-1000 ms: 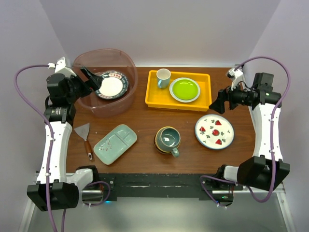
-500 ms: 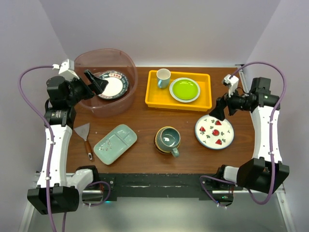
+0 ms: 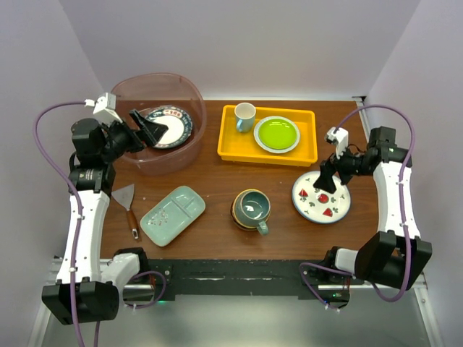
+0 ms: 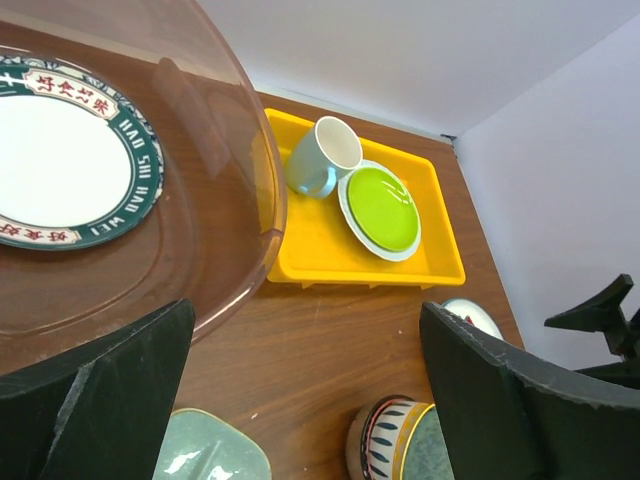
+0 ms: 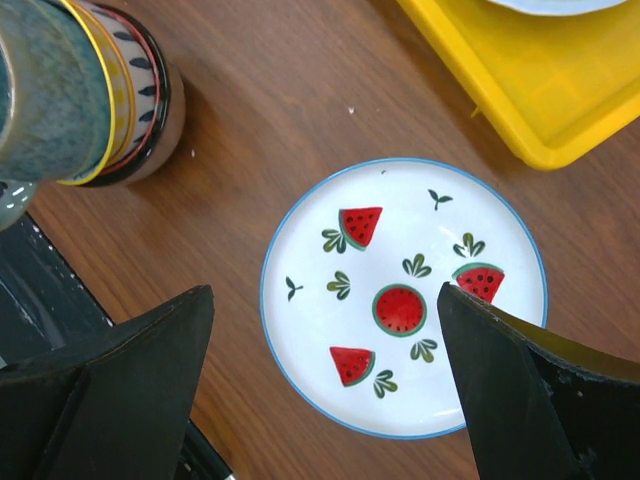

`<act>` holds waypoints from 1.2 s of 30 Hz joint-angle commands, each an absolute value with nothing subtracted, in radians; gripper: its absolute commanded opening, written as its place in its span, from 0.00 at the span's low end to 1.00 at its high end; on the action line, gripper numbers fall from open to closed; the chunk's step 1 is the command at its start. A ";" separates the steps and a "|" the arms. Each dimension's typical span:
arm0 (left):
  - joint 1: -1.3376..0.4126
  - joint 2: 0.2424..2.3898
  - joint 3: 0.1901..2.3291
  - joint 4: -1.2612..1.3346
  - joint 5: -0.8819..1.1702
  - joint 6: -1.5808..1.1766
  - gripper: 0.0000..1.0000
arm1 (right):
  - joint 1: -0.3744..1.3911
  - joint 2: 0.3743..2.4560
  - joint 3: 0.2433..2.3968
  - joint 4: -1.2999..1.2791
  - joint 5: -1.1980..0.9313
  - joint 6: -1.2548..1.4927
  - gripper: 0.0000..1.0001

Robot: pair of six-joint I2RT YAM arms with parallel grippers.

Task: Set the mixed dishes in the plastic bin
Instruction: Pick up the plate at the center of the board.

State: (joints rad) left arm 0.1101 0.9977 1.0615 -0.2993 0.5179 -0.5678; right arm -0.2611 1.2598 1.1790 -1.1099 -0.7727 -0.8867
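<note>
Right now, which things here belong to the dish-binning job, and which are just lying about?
Job: translucent pinkish plastic bin; dark-rimmed white plate inside it; white watermelon-print plate; pale green divided tray; teal mug; striped bowl under it.
Lying about: yellow rectangular tray; lime-green plate; small white cup; metal scraper.

The plastic bin (image 3: 173, 157), a deep see-through pinkish tub with rounded corners, stands at the back left of the table (image 3: 217, 181). 1 green-rimmed plate (image 4: 60, 165) lies flat on its floor, with a white middle and lettering around the dark band. 4 more dishes sit out on the wood in front. A pale green divided tray (image 3: 173, 215) lies flat and askew at the front left. Right of it, a teal mug (image 3: 253, 206) stands upright inside a striped bowl (image 5: 145, 105). Further right lies a white plate (image 5: 400, 300), blue-edged, painted with 4 red watermelon pieces.
</note>
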 commanded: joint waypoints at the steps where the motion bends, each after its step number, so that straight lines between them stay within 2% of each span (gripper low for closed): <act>1: 0.110 0.973 1.052 -0.238 0.581 -0.597 1.00 | -0.261 1.252 1.152 -1.108 -0.732 -0.945 0.98; 20: 0.097 0.965 1.034 -0.218 0.612 -0.603 1.00 | -0.261 1.305 1.063 -1.009 -0.574 -0.904 0.98; 36: 0.094 0.966 1.031 -0.219 0.617 -0.603 1.00 | -0.261 1.448 1.034 -0.763 -0.246 -0.595 0.98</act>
State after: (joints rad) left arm 0.0975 0.9821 1.0317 -0.2516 0.5953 -0.5911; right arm -0.2611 1.4212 1.0374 -0.8684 -0.3721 -0.7197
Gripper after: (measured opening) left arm 0.997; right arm 0.983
